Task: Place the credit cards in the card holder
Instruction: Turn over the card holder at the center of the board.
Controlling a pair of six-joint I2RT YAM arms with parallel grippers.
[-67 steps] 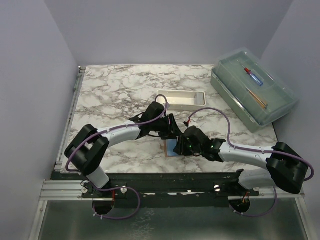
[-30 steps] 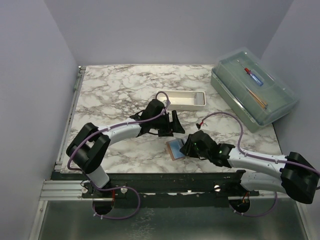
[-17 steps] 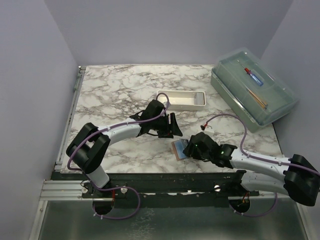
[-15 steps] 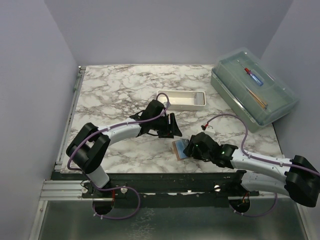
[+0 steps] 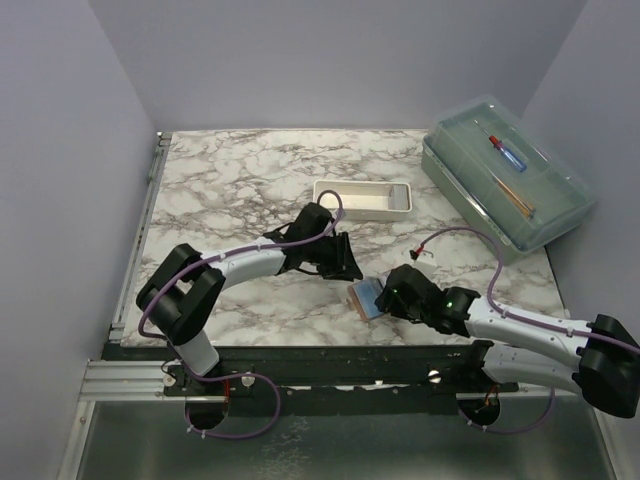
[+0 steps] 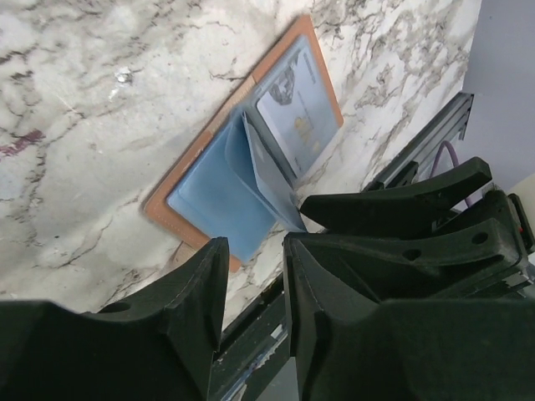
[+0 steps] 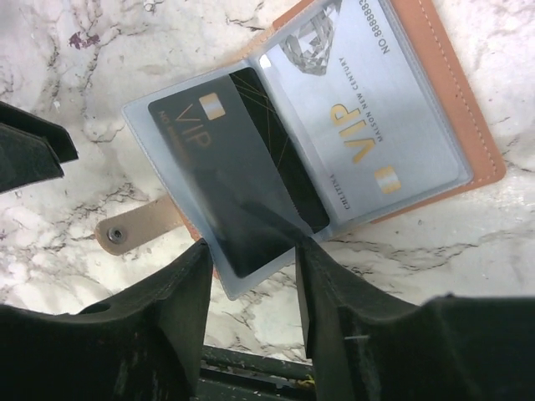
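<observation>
The card holder [image 5: 366, 297] is laid open on the near side of the white tray [image 5: 362, 199], credit cards [image 7: 368, 125] sleeved inside. A raised leaf [image 7: 238, 180] is straddled, perhaps touched, by the right gripper [image 7: 255, 251], jaws parted; the left gripper [image 6: 255, 246] is narrowly parted, empty.

1. Soft, even light is falling from overhead, leaving the marble table [image 5: 230, 170] bright and the shadows faint.
2. The clear box [image 5: 505, 180] is catching a mild sheen.
3. Up close, the black fingers [image 6: 192, 334] are looming dark and blurred, while the card holder [image 7: 334, 142] is showing sharp, its plastic glinting slightly.
</observation>
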